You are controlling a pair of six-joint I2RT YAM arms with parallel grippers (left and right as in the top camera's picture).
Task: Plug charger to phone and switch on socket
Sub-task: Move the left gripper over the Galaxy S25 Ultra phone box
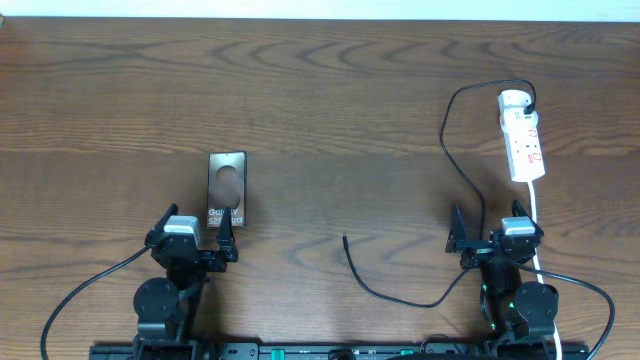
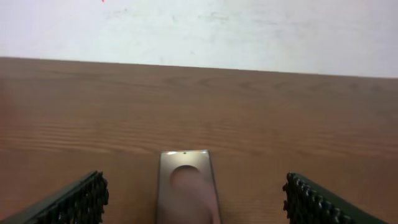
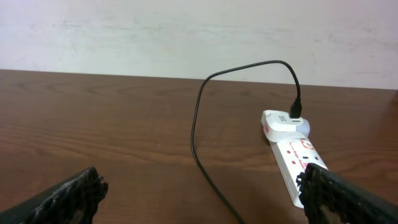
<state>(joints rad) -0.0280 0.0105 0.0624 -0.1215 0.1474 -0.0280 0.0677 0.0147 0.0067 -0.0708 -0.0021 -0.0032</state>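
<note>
**Both arms waited at the near edge, with nothing picked up and nothing plugged into the phone.**

The left gripper (image 1: pixel 195 240) stood empty with its jaws wide apart, just in front of the phone (image 1: pixel 227 190). The phone lay flat on the table (image 1: pixel 320 90), its long axis running straight away from the robot and its near short end facing the gap between the jaws, which looked set for a head-on reach. The right gripper (image 1: pixel 488 238) was also spread and empty, near the power strip (image 1: pixel 524 140). The strip lay lengthwise at the far right, with the black cable (image 1: pixel 447 135) plugged into a white adapter (image 1: pixel 513 100) at its far end. The cable looped left, ran back past the right gripper and curled toward the middle. Its free end pointed away from the robot, well apart from the phone.
</note>
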